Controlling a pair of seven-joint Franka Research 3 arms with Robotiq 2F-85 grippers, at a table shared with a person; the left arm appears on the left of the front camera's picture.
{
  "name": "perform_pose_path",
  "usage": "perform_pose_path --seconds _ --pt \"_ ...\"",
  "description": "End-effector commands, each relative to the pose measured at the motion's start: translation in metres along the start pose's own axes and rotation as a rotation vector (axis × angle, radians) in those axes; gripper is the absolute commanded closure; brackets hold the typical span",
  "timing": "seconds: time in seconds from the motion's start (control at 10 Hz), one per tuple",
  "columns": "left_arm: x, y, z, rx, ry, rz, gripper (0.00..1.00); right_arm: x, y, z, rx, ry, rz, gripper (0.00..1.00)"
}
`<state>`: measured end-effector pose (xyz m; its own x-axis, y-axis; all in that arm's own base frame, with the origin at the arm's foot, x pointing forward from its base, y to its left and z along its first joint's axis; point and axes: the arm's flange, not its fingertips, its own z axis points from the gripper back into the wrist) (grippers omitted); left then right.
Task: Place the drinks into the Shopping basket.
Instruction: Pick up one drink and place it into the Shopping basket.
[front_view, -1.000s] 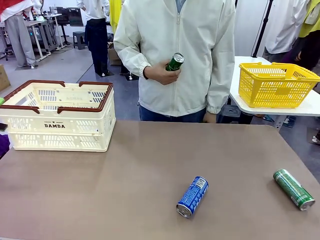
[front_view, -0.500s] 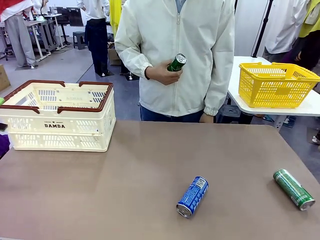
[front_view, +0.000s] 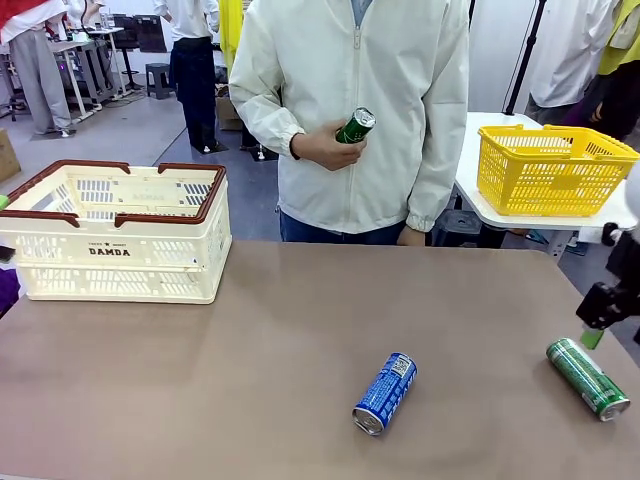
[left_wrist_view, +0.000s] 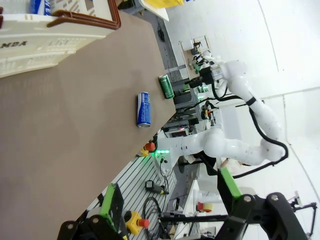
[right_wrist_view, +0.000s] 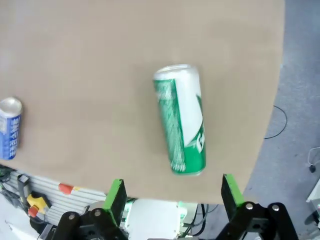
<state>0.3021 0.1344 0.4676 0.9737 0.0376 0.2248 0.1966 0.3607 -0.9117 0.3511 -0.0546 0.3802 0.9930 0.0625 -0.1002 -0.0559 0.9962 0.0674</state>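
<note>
Right hand (right_wrist_view: 172, 191) arrived, spread; left hand (left_wrist_view: 169, 195) spread; two green cans (front_view: 587, 378) (front_view: 353, 126), one blue can (front_view: 385, 393).

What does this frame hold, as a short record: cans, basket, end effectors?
blue can: lying on the table, right of middle
green can: lying near the table's right edge
second green can: in the person's hand
Shopping basket: far left of the table
right end effector: open, over the green can, apart from it
left end effector: open, holding nothing
</note>
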Motion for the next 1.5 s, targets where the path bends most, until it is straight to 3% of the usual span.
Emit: perform_pose_path --seconds 0.0,0.4,0.7,0.8,0.9,1.4 --pt "0.001 -0.003 -0.001 -0.019 -0.010 0.008 0.00 0.021 -0.008 -0.043 -0.014 -0.002 -0.009 0.00" --pt "0.001 -0.003 -0.001 -0.019 -0.010 0.008 0.00 0.050 -0.023 -0.101 -0.004 0.048 -0.035 0.00" --pt "0.001 -0.003 -0.001 -0.019 -0.010 0.008 0.00 0.053 -0.027 -0.109 0.059 0.071 -0.044 0.00" --pt "0.001 -0.003 -0.001 -0.019 -0.010 0.008 0.00 0.053 -0.027 -0.107 0.069 0.091 -0.049 0.40" --pt "0.001 -0.003 -0.001 -0.019 -0.010 0.008 0.00 0.054 -0.027 -0.106 0.071 0.099 -0.048 0.99" --pt "0.001 -0.003 -0.001 -0.019 -0.010 0.008 0.00 0.051 -0.023 -0.091 0.087 0.105 -0.037 1.00"
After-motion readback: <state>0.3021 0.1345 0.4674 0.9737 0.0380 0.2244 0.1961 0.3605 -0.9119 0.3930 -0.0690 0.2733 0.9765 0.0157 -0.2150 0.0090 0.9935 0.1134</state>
